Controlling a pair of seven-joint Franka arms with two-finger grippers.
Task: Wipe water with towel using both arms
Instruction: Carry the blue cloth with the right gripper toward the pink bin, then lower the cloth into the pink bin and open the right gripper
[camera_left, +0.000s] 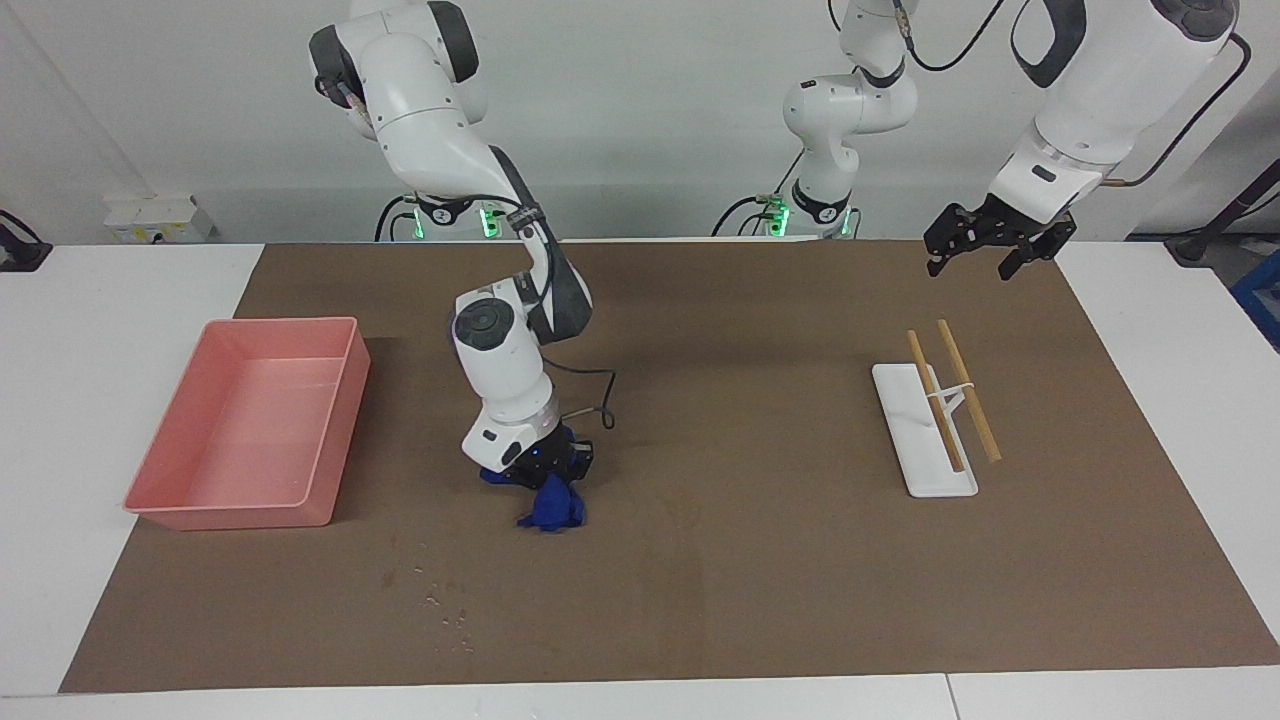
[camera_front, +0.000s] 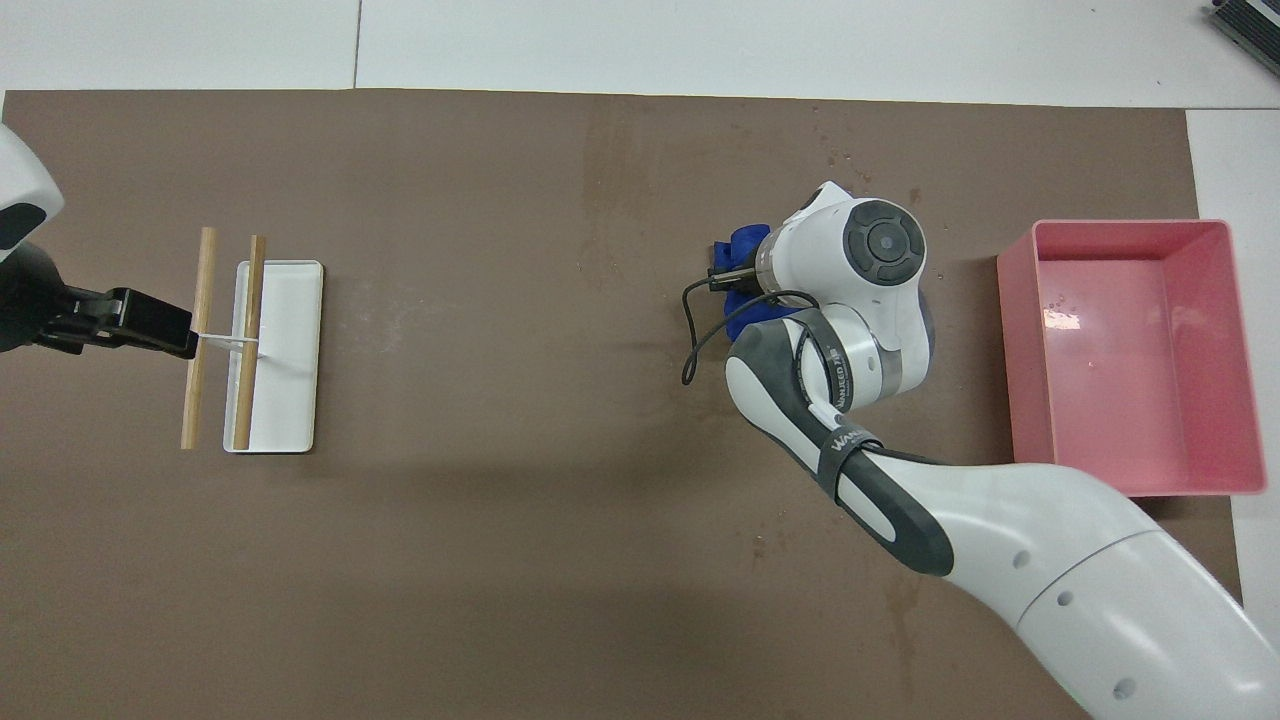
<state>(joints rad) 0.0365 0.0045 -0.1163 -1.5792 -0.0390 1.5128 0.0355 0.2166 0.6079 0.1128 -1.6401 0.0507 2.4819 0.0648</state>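
My right gripper (camera_left: 540, 476) is shut on the small royal-blue towel (camera_left: 550, 508), which hangs bunched from it low over the brown mat near the table's middle. From overhead the towel (camera_front: 738, 246) peeks out beside the right gripper (camera_front: 728, 280) and wrist. The water (camera_left: 440, 600) is a scatter of tiny droplets and dark blotches on the mat, farther from the robots than the towel and toward the right arm's end; overhead, the water (camera_front: 835, 150) lies bare. My left gripper (camera_left: 968, 268) waits open in the air above the rack's end; overhead, the left gripper (camera_front: 185, 335) overlaps the rods.
A pink bin (camera_left: 160, 470) (camera_front: 1240, 350) sits at the right arm's end of the mat. A white rack (camera_left: 905, 420) (camera_front: 295, 350) with two wooden rods stands toward the left arm's end. Faint dried stains mark the mat's middle.
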